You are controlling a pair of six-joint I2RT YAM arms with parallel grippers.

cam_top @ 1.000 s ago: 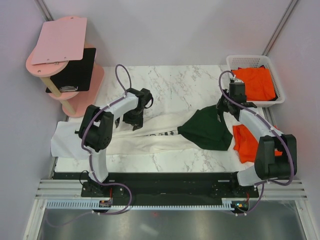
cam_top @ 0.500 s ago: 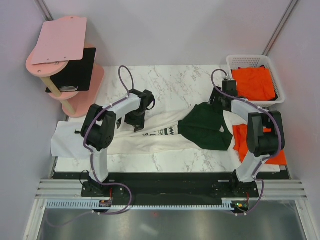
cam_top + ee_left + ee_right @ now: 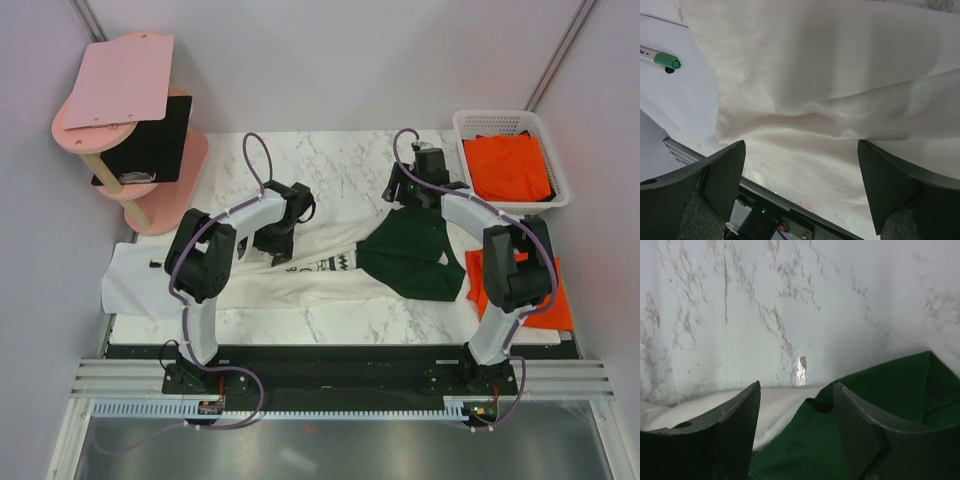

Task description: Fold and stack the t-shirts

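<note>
A cream-white t-shirt [image 3: 300, 272] with a dark print lies spread across the table, its dark green sleeve [image 3: 412, 258] bunched at the right. My left gripper [image 3: 277, 252] hangs open over the cream cloth [image 3: 830, 75], fingers [image 3: 720, 172] wide apart and holding nothing. At the sleeve's far edge my right gripper [image 3: 398, 193] is open too. Green cloth [image 3: 805, 450] lies loose below its fingers [image 3: 735, 425], not pinched. One orange t-shirt [image 3: 520, 290] lies flat at the right edge under the right arm. Another orange t-shirt [image 3: 510, 165] sits in the basket.
The white plastic basket [image 3: 500, 118] stands at the back right corner. A pink stand [image 3: 120, 130] with a black board is at the back left. White paper sheets [image 3: 670, 100] and a green-capped pen [image 3: 661, 58] lie by the shirt's left end.
My right gripper has opened, let go of the green sleeve and swung back and left to the sleeve's far edge. The left gripper has shifted slightly right, still open.
</note>
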